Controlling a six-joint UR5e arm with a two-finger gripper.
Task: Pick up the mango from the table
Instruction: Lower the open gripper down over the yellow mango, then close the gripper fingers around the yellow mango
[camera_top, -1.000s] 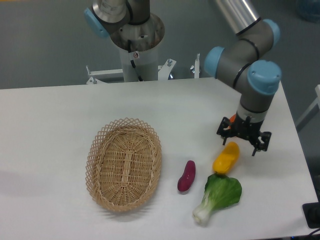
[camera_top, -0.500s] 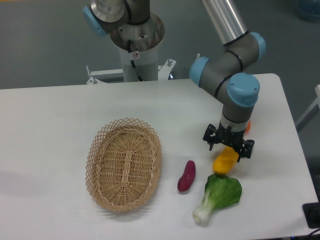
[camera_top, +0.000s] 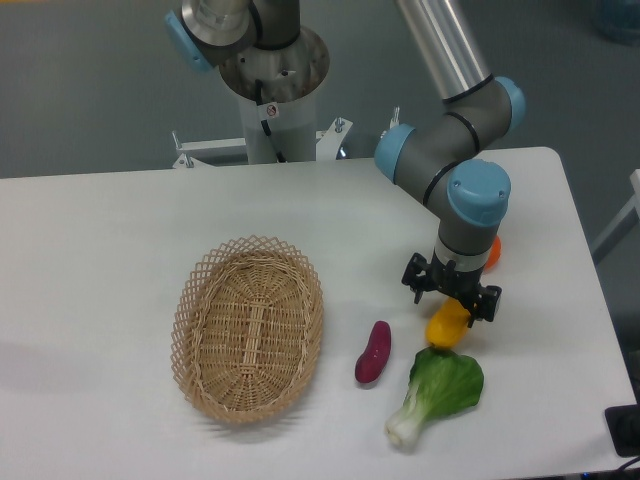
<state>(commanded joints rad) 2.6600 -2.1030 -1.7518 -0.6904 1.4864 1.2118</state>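
Note:
The yellow mango (camera_top: 446, 326) lies on the white table (camera_top: 100, 250) at the right front, just above the bok choy. Its upper end is hidden under my gripper (camera_top: 452, 297). The gripper points straight down and sits over that end, with its jaws spread wide to either side of the fruit. I cannot tell whether the fingers touch the mango. The mango rests on the table.
A round orange (camera_top: 492, 253) peeks out behind the arm's wrist. A small purple sweet potato (camera_top: 373, 352) lies left of the mango. A green bok choy (camera_top: 440, 390) lies in front of it. A woven oval basket (camera_top: 250, 330) stands at centre left. The robot base (camera_top: 270, 70) is at the back.
The gripper has moved left and down from beside the mango's far end to sit over it, now covering the upper end. The mango has not moved.

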